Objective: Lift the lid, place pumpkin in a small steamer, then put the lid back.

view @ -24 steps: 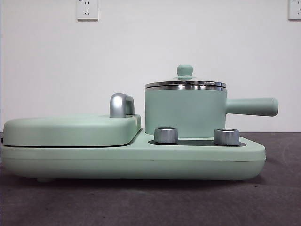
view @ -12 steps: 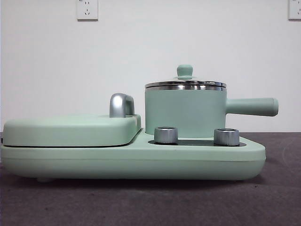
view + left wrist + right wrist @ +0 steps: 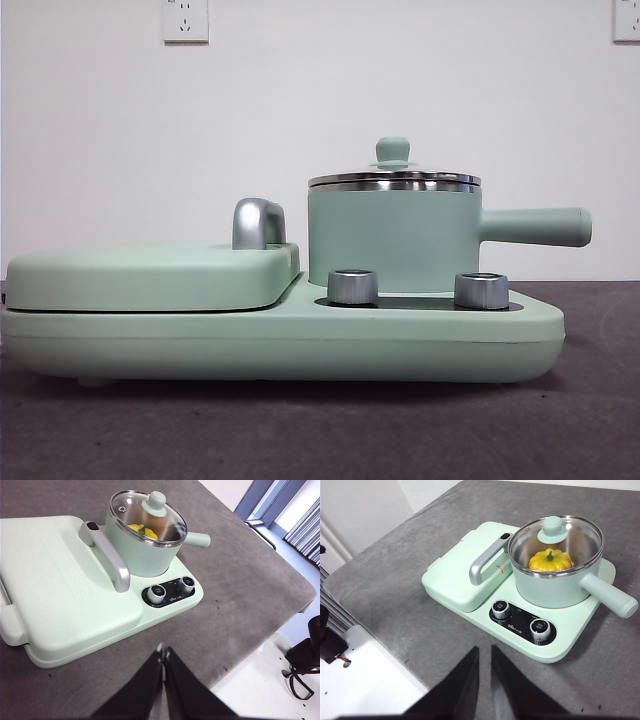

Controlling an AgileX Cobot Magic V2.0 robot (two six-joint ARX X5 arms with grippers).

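The pumpkin [image 3: 549,560] already sits inside the steamer [image 3: 392,238], seen through the glass of the lid [image 3: 393,178], which rests level on the steel rim with its knob upright; by this the task looks complete, and any coming move would likely only be a check or a retreat. In the front view the steamer stands right of centre on the cooker base [image 3: 300,345], its handle pointing toward the right edge of the frame, and no arm shows there. The left gripper [image 3: 163,652] hangs well back over the grey table [image 3: 240,605], jaws pressed together and holding nothing; in its view the steamer lies at the upper middle of the frame, far from the tips, handle running toward the right. The right gripper [image 3: 484,650] likewise hovers apart from the cooker, jaws nearly together with a thin gap, empty; the steamer sits at upper right of that frame, the handle's long axis slanting to the lower right. The knob [image 3: 553,527] stands clear on top, so it could be reached from above. Neither gripper is plainly nearer; both are well apart from the lid.
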